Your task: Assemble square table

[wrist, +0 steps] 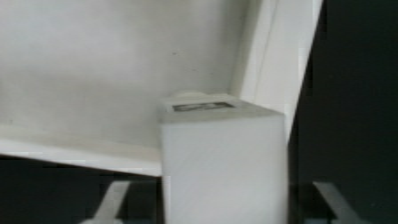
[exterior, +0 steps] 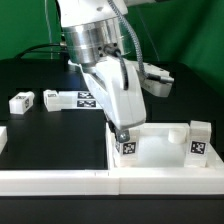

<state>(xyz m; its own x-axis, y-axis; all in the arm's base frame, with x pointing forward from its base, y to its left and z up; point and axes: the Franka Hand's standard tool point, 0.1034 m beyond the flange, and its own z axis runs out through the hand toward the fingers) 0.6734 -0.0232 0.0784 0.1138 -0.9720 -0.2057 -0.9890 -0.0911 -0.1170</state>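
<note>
Gripper (exterior: pixel 122 133) is down low at the exterior view's left corner of the large white plastic square tray-like tabletop (exterior: pixel 165 150), right over a short white plastic block leg with a black-and-white tag (exterior: pixel 128 148). Wrist view puts that leg dead centre, upright against the raised rim (wrist: pixel 276 60). The thin grey fingers (wrist: pixel 118 198) stand either side: jaws closed on it, leg clamped.

So we're on leg fitting, I'd say. This one looks planted in its corner socket, though how deep it sits can't be told. Next move, by my reckoning, wants the jaws kept on the leg's flat sides and a clean twist, no tilting.

Over at the exterior view's right, a second white tagged block (exterior: pixel 200 140) stands at another corner. More tagged white legs (exterior: pixel 22 100) lie loose on the black table (exterior: pixel 60 135), well apart from the tabletop. Watch the long white border rail (exterior: pixel 60 180) just beside the tabletop's near edge, and that rim could crowd one finger.
</note>
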